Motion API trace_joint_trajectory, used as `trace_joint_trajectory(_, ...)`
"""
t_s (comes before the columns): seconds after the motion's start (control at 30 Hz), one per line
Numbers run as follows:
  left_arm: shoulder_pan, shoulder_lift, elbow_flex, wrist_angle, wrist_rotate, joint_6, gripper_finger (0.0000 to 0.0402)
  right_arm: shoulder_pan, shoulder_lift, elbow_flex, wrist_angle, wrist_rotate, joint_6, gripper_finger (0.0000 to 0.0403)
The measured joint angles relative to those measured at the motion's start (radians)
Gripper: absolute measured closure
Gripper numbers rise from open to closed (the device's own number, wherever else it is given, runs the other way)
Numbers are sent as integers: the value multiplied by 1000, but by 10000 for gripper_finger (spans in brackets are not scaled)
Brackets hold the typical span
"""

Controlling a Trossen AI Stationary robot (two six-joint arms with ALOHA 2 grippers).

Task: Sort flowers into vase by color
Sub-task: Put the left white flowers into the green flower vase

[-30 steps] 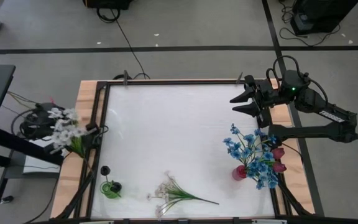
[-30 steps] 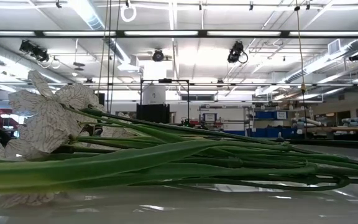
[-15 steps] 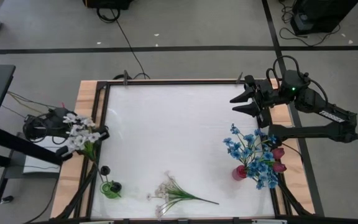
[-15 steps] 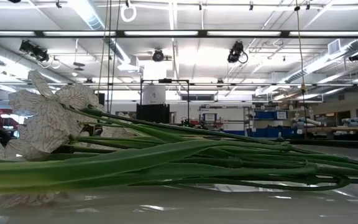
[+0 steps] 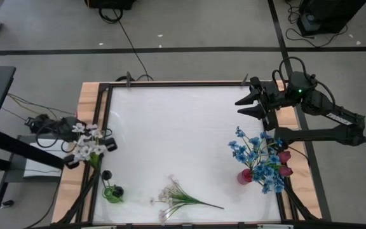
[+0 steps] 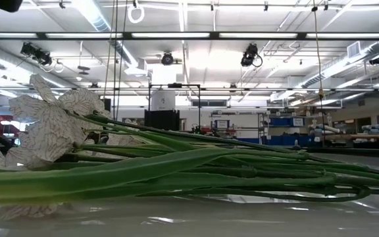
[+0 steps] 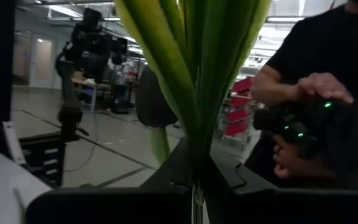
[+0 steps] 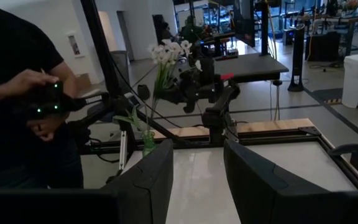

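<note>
2 vases: small green glass vase (image 5: 113,193) at the table's near-left corner, two dark buds (image 5: 107,173) in it; red vase (image 5: 244,176) near-right, blue blossom clusters (image 5: 257,156) plus dark red tulips (image 5: 284,163) in it. 2 white sprays: one flat on table (image 5: 178,198), one clamped upright in left gripper (image 5: 89,149) at left edge (image 8: 169,53). Right gripper (image 5: 250,105) part open, empty, far right.

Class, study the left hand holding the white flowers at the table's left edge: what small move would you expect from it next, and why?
Probably carry the white flower spray down over the green vase and lower its stems in. The left hand grips the spray at the left edge, just short of that vase, which holds only two dark buds. The red vase already has blue and red flowers. The right hand waits, open.
</note>
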Motion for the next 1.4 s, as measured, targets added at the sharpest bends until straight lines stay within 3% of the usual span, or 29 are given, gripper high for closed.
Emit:
trace_joint_trajectory(0.43, -10, 0, -28, -32, -44, 231, 381, 0, 0, 0, 0, 0, 0, 252)
trace_joint_trajectory(0.73, -9, 2, -28, -75, -18, 222, 371, 0, 0, 0, 0, 0, 0, 252)
trace_joint_trajectory(1.17, -9, 56, 29, -196, -50, 87, 183, 0, 0, 0, 0, 0, 0, 252)
trace_joint_trajectory(1.4, -9, 92, 176, -442, -30, 176, 136, 0, 0, 0, 0, 0, 0, 252)
